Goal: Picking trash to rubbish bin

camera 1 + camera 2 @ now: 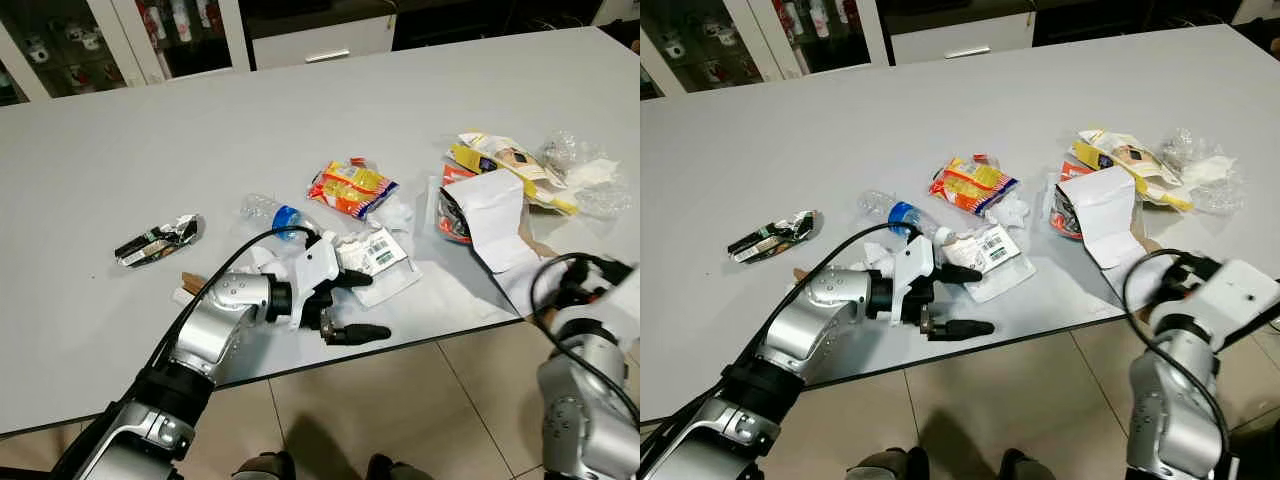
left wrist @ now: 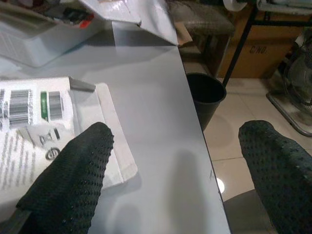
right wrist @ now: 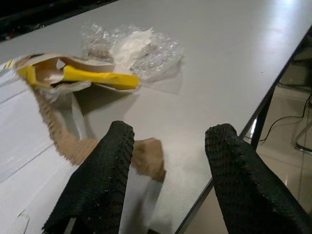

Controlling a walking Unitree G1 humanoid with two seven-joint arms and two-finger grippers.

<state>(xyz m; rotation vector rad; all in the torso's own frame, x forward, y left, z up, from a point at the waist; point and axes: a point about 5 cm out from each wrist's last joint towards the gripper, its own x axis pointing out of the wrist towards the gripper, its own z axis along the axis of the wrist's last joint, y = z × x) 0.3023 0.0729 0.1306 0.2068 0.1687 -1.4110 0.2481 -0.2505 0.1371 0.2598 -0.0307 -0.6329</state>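
The large pale grey table (image 1: 300, 130) carries scattered trash, placed here relative to the red-and-yellow snack packet (image 1: 350, 187) near the middle. Just toward the robot from it lies one flat white paper sleeve printed with barcodes (image 1: 378, 252). To its left lies one clear crushed plastic bottle with a blue label (image 1: 272, 212), and further left one dark crumpled foil wrapper (image 1: 158, 241). To its right stands one white folded cardboard box (image 1: 497, 215) against a red-and-black packet (image 1: 452, 215), then one yellow-and-white torn wrapper (image 1: 505, 165), and furthest right one clear bubble-wrap bundle (image 1: 585, 172). A piece of torn brown paper (image 3: 146, 157) lies by the table's near edge.

The left hand (image 1: 358, 306) sits at the table edge below the snack packet, its two black fingers (image 2: 73, 180) spread wide, one over the barcode sleeve, holding nothing. The right hand (image 3: 165, 180) hovers at the edge near the brown paper, fingers parted and empty. One black round bin (image 2: 205, 95) stands on the tiled floor (image 1: 400, 400) beside the table.
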